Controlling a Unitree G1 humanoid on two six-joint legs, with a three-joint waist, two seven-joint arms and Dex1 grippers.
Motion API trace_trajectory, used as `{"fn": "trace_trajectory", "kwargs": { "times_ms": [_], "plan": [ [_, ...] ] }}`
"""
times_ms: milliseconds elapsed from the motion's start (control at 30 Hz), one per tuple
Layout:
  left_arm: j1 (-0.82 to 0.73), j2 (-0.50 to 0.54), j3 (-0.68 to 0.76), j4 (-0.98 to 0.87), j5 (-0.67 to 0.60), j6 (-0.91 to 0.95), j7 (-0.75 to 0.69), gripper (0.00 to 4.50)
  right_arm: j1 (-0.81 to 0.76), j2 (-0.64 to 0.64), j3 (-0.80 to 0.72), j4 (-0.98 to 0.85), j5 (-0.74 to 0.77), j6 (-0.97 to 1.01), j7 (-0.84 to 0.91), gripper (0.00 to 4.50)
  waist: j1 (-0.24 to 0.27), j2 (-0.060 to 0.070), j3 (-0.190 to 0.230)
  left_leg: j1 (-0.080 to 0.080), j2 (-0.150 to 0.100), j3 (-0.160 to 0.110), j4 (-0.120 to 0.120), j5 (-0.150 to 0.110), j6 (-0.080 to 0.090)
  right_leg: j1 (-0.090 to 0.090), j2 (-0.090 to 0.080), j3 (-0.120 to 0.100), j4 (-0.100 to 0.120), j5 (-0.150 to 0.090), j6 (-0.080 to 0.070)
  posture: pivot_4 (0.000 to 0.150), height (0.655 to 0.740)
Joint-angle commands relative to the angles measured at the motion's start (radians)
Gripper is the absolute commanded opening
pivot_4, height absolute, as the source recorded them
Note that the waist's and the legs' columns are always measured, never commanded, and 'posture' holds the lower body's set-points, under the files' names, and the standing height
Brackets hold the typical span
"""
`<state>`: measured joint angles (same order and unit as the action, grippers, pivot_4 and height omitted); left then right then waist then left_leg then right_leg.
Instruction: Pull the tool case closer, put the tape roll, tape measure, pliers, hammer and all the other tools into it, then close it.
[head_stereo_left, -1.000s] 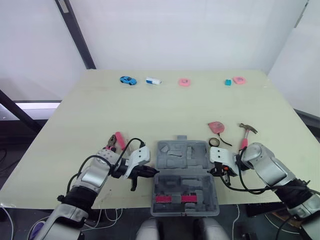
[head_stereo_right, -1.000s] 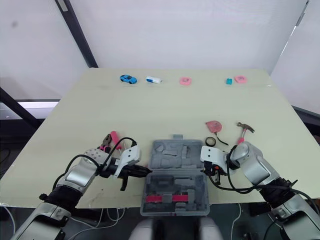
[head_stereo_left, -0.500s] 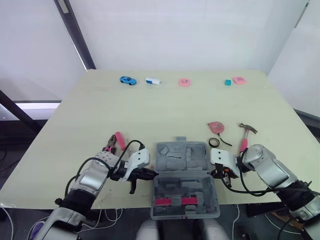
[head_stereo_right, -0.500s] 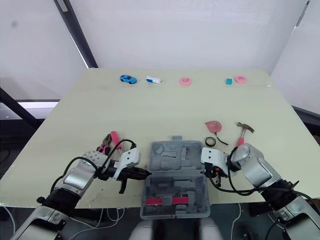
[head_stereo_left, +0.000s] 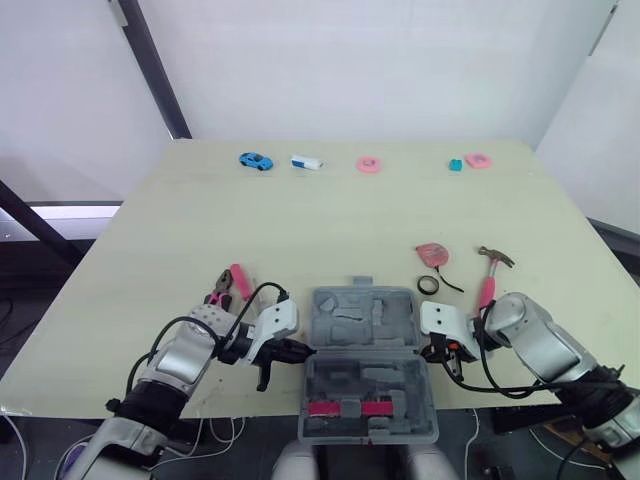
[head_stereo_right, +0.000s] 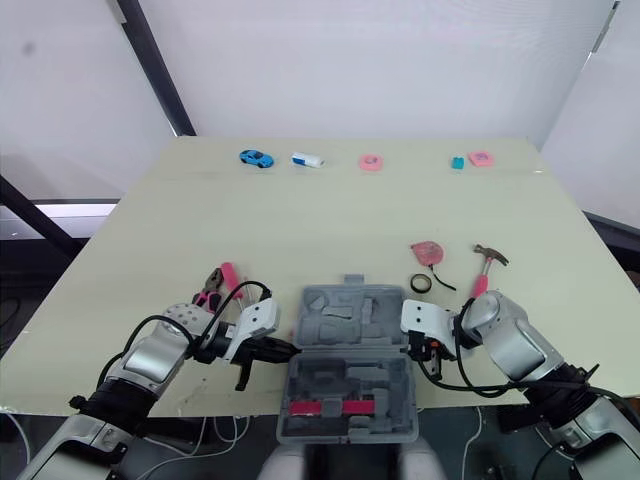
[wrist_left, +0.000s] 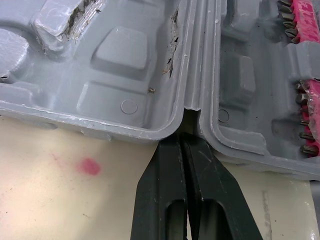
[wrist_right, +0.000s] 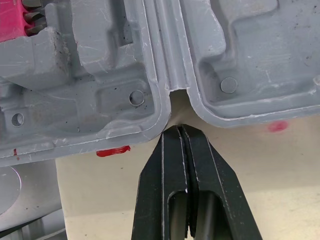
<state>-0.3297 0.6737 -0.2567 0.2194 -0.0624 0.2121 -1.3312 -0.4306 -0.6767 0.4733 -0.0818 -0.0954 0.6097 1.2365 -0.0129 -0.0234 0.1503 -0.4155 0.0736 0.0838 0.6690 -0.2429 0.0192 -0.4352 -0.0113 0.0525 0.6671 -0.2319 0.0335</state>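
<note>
The open grey tool case (head_stereo_left: 362, 316) lies at the table's near edge, its near half with pink bit strips (head_stereo_left: 345, 407) hanging over the edge. My left gripper (head_stereo_left: 300, 350) is shut, its tips against the hinge notch on the case's left side (wrist_left: 125, 65). My right gripper (head_stereo_left: 433, 352) is shut too, tips at the hinge notch on the right side (wrist_right: 240, 55). Pink-handled pliers (head_stereo_left: 232, 283) lie left of the case. The black tape roll (head_stereo_left: 429, 285), pink tape measure (head_stereo_left: 432, 253) and pink-handled hammer (head_stereo_left: 490, 270) lie to its right.
Along the table's far edge sit a blue toy car (head_stereo_left: 256, 160), a white item (head_stereo_left: 306, 161), a pink ring (head_stereo_left: 369, 164), a teal block (head_stereo_left: 455, 165) and another pink piece (head_stereo_left: 478, 160). A red mark (wrist_left: 88, 166) is on the table by the case.
The case has slid toward the near edge with both shut grippers drawing back at its hinge ends. More of its near half hangs over the edge.
</note>
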Motion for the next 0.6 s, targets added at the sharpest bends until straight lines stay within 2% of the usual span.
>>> {"fn": "trace_trajectory", "kwargs": {
  "times_ms": [33,600],
  "plan": [
    [0.024,0.011,-0.036,-0.018,0.007,0.011,-0.017,0.13,0.015,-0.006,0.022,-0.019,0.011,0.005,0.005,0.0,0.0,0.0,0.0,0.0,0.0,0.0,0.0,0.0,0.0,0.0,0.0,0.0,0.0,0.0,0.0,0.15,0.74],
    [0.008,-0.001,-0.048,-0.012,0.009,0.014,-0.005,0.13,0.012,-0.019,0.007,-0.002,0.012,-0.001,-0.004,0.0,0.002,0.0,0.0,0.0,0.0,0.0,0.0,0.0,0.0,0.0,0.0,0.0,0.0,0.0,0.0,0.15,0.74]
  ]
}}
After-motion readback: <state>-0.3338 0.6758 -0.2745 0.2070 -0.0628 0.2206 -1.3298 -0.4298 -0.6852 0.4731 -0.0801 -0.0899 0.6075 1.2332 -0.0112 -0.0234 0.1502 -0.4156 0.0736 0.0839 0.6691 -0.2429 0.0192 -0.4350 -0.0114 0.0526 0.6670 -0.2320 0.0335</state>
